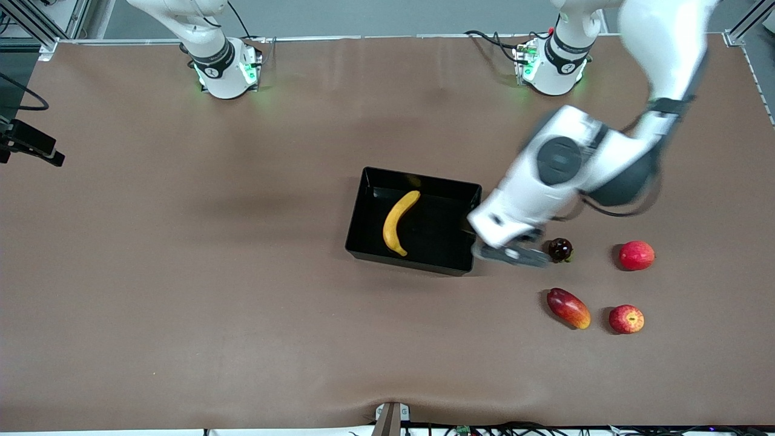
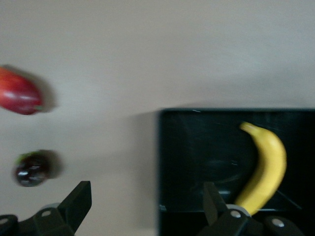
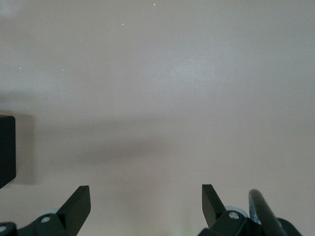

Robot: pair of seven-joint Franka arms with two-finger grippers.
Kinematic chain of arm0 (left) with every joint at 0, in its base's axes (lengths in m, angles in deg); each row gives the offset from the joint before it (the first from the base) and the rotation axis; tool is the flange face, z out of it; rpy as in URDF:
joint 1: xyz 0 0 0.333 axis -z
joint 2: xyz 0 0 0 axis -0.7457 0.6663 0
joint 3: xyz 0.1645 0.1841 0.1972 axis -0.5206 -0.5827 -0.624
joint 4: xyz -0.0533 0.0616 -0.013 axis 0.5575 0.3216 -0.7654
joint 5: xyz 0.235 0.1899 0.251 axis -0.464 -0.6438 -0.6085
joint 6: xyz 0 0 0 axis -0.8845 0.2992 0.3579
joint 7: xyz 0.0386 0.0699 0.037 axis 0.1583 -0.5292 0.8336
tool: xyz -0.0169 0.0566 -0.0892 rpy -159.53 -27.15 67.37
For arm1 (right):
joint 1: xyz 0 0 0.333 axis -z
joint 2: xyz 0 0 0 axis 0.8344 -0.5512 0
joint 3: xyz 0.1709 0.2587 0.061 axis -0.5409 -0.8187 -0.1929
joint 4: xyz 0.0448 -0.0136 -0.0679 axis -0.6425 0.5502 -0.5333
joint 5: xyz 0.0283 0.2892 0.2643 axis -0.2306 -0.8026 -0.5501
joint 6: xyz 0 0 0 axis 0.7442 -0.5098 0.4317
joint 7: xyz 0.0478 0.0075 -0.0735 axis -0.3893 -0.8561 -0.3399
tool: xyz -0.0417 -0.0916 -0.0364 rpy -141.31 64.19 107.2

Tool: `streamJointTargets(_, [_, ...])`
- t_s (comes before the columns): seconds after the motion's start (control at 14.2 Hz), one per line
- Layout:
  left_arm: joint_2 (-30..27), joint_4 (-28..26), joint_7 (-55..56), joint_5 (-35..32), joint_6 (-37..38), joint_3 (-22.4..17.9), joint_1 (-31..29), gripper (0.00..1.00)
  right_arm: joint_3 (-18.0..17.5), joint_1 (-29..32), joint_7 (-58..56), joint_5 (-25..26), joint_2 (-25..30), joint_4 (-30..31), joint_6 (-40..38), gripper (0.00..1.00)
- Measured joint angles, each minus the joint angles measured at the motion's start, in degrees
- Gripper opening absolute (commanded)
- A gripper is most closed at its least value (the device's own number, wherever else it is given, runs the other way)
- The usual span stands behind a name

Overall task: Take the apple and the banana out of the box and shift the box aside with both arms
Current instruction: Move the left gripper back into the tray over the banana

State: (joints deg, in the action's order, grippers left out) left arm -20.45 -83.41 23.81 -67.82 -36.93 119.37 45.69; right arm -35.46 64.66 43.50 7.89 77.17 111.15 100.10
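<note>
The black tray (image 1: 363,206) lies mid-table with the yellow banana (image 1: 399,223) inside it. The red apple with yellow streaks (image 1: 626,319) lies on the table toward the left arm's end, nearer the front camera. My left gripper (image 1: 511,254) is open and empty, over the tray's wall at the left arm's end. In the left wrist view its fingers (image 2: 78,201) straddle that wall of the tray (image 2: 197,147), and the banana (image 2: 266,172) shows inside. My right gripper (image 3: 146,206) is open and empty over bare table. It is at the left edge of the front view, and that arm waits.
A dark maroon fruit (image 1: 560,249) lies right beside the left gripper, also in the left wrist view (image 2: 32,168). A red-yellow mango (image 1: 568,307) lies next to the apple, also seen from the left wrist (image 2: 19,96). Another round red fruit (image 1: 636,255) lies farther toward the left arm's end.
</note>
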Motion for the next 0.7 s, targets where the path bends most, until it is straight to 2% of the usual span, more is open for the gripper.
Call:
streamJointTargets(0.21, [3.61, -0.46, 3.2, -1.01, -3.72, -0.55, 7.37, 1.0, -0.01, 0.01, 0.0, 0.0, 0.0, -0.01, 0.0, 1.0])
streamJointTargets(0.42, [9.07, -0.53, 8.95, -5.59, -8.63, -2.28, 13.17, 1.0, -0.01, 0.01, 0.0, 0.0, -0.01, 0.0, 0.0, 1.0])
streamJointTargets(0.7, [14.38, -0.36, 15.02, -9.04, -15.8, -8.22, 20.54, 1.0, -0.01, 0.01, 0.0, 0.0, -0.01, 0.0, 0.0, 1.0])
